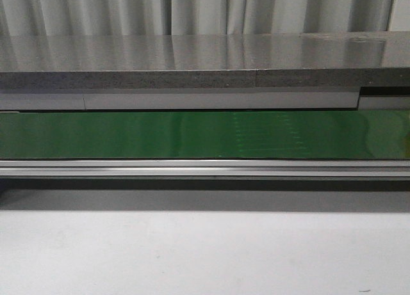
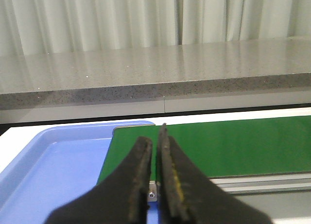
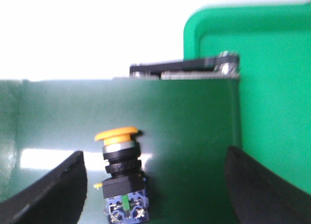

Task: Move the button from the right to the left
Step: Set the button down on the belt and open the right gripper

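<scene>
The button (image 3: 121, 173) shows whole only in the right wrist view: a yellow-orange mushroom cap on a black body with a blue terminal block and a green mark. It lies on the green belt (image 3: 184, 131) between the fingers of my right gripper (image 3: 155, 190), nearer one finger (image 3: 58, 190). That gripper is open and does not touch it. My left gripper (image 2: 155, 151) is shut and empty, over the belt's end (image 2: 233, 146) beside a blue tray (image 2: 53, 170). Neither gripper shows in the front view, and only a yellow sliver of the button shows at its right edge.
A green tray (image 3: 272, 88) lies past the belt's end in the right wrist view. The front view shows the green belt (image 1: 205, 134), its metal rail (image 1: 205, 167), a grey stone counter (image 1: 192, 61) behind it and white table in front.
</scene>
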Controlling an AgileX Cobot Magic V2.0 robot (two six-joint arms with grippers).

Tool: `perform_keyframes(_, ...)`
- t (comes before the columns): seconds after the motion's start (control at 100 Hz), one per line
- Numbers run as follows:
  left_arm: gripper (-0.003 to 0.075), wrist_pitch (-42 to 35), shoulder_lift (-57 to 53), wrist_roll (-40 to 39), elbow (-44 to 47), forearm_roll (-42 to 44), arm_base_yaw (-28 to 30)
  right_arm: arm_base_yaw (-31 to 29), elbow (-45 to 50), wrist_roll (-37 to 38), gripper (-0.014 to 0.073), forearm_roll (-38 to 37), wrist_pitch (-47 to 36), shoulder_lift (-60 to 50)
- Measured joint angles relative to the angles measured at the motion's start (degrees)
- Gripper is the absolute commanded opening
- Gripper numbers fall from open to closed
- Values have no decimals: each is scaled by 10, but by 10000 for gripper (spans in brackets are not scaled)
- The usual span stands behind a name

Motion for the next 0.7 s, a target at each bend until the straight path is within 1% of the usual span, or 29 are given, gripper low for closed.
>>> perform_keyframes(0.21, 5, 0, 0, 0, 0, 0, 0, 2, 5, -16, 552, 0, -9, -80)
perform_keyframes(0.33, 5, 0, 0, 0, 0, 0, 0, 13, 28, -30, 552, 0, -35, -126)
perform_keyframes(0.55, 5, 0, 0, 0, 0, 1, 0, 52, 128, -57, 552, 1, -108, -234)
perform_keyframes(0.7, 5, 0, 0, 0, 0, 1, 0, 57, 205, -61, 552, 1, -139, -318)
